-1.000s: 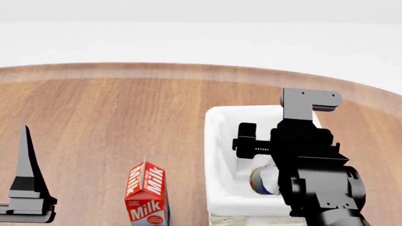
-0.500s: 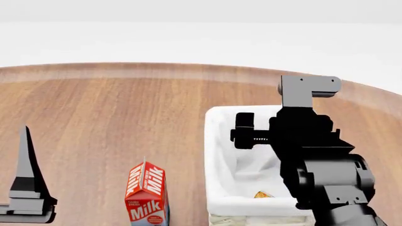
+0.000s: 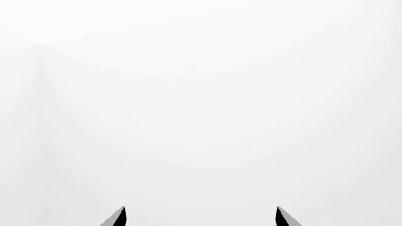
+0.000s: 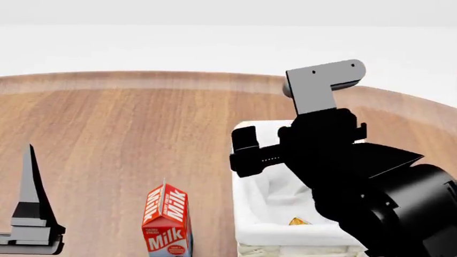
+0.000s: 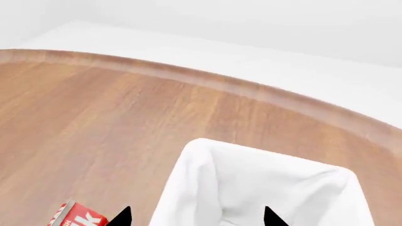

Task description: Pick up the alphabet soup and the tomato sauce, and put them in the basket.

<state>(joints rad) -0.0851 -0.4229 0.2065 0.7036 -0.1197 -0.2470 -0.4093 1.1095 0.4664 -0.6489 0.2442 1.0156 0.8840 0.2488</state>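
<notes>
The basket (image 4: 246, 182) stands on the wooden table at right centre, its white liner folded over the rim. It also shows in the right wrist view (image 5: 188, 174). A small yellow-orange patch of the alphabet soup (image 4: 298, 221) shows low inside the basket, mostly hidden behind the front rim. The tomato sauce is out of view. My right arm (image 4: 335, 160) hangs over the basket. My right gripper (image 5: 196, 219) is open and empty above the basket's left rim. My left gripper (image 4: 30, 160) points upward at the far left; in the left wrist view (image 3: 199, 219) it is open and empty.
A red and white milk carton (image 4: 166, 219) stands left of the basket near the table's front; its corner shows in the right wrist view (image 5: 75, 219). The round wooden table's (image 4: 143, 123) far edge curves across the back.
The soup can under my right gripper a second ago now lies low in the basket. My right arm has risen and tilted left. The left arm has not moved.
</notes>
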